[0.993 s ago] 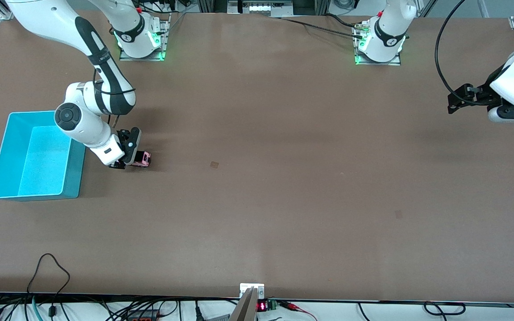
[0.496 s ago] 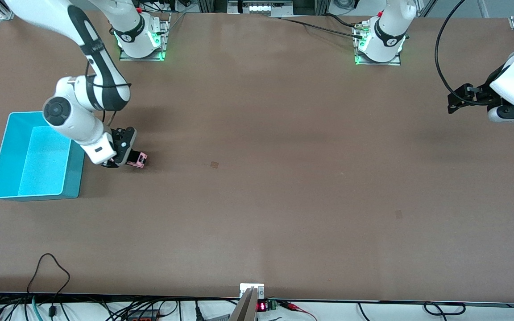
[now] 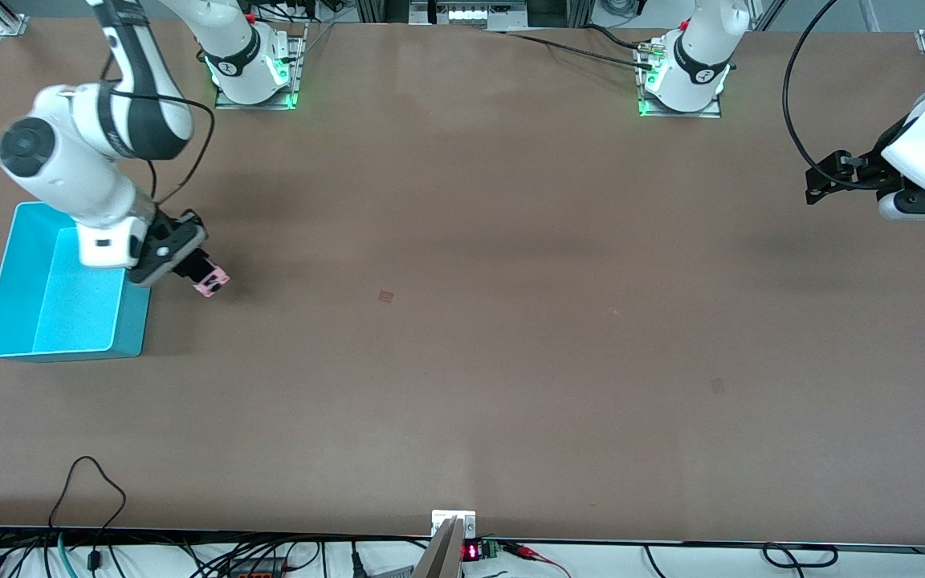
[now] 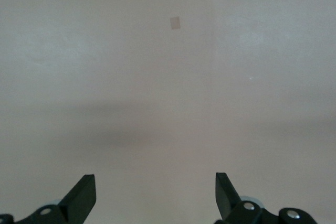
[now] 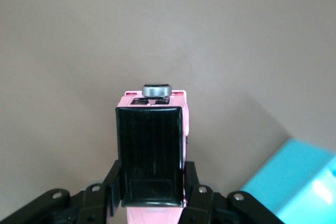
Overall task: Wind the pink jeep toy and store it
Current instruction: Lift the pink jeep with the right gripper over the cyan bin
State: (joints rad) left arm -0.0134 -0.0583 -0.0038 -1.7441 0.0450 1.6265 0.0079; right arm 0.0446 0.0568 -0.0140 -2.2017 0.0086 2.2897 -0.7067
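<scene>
Jeep [image 3: 211, 282] – you've got it clamped in your right hand [image 3: 193, 271], airborne just beside the bin [image 3: 132, 321]; left hand [image 4: 156, 199] waits over bare worktop [image 3: 511, 321], fingers apart.

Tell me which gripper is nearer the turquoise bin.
Right. The right gripper holds the pink jeep toy in the air beside the turquoise bin; the left gripper waits, open, at the table's other end.

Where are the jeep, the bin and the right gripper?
jeep [image 5: 151, 153]: right wrist view, on its black roof panel.
bin [image 3: 6, 265]: front view, on its rim.
right gripper [image 3: 196, 271]: front view, between its fingertips, shut on the jeep.
</scene>
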